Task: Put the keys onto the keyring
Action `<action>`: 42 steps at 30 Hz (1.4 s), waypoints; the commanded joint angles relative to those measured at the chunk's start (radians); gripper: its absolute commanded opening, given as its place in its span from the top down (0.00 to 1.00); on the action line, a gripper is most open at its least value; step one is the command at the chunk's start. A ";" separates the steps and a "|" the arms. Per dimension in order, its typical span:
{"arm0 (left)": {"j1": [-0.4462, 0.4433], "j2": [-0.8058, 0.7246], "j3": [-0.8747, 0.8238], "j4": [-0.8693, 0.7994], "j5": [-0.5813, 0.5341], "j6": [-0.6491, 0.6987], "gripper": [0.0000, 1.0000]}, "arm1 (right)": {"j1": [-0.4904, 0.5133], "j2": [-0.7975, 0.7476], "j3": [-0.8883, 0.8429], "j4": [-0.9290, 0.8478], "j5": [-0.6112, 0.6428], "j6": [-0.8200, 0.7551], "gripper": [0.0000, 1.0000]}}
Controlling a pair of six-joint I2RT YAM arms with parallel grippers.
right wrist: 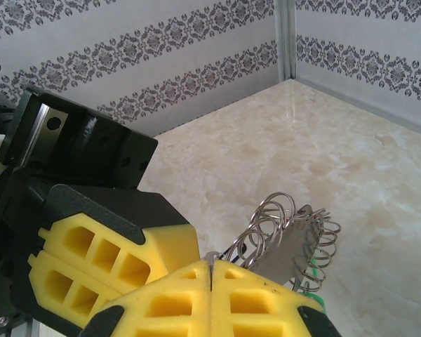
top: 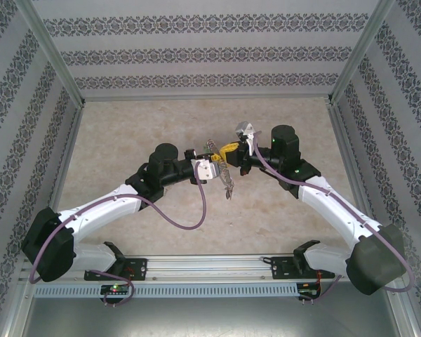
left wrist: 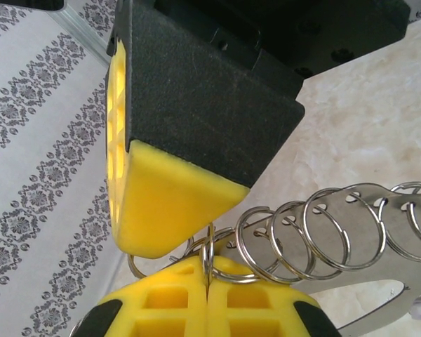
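Both grippers meet tip to tip above the middle of the table. My left gripper (left wrist: pixel 208 281) (top: pixel 219 158) is shut on one thin wire ring (left wrist: pixel 208 249) of the keyring (left wrist: pixel 351 225) (top: pixel 228 184), a flat silver strip threaded with several split rings. It hangs below the grippers. My right gripper (right wrist: pixel 210 270) (top: pixel 233 150) is shut, and a tiny silver piece (right wrist: pixel 210 258), part of the keyring, pokes out between its fingertips. Its yellow finger (left wrist: pixel 165 203) rests right above the left fingertips. A green tag (right wrist: pixel 312 272) shows behind the keyring (right wrist: pixel 295 242); any keys are hidden.
The marble-patterned table top (top: pixel 126 133) lies open around the arms. Patterned walls (top: pixel 196 49) with metal corner posts enclose it at the back and sides. A metal rail (top: pixel 210 267) with the arm bases runs along the near edge.
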 commanded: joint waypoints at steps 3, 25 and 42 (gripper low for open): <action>-0.010 -0.036 0.039 -0.038 -0.001 0.019 1.00 | -0.006 -0.034 -0.025 0.009 -0.013 -0.058 1.00; -0.006 -0.098 0.127 -0.279 0.246 0.038 1.00 | 0.016 -0.286 -0.132 -0.299 0.015 -0.661 0.63; -0.006 -0.127 0.091 -0.315 0.219 0.074 1.00 | 0.119 -0.366 -0.113 -0.363 0.039 -0.782 0.65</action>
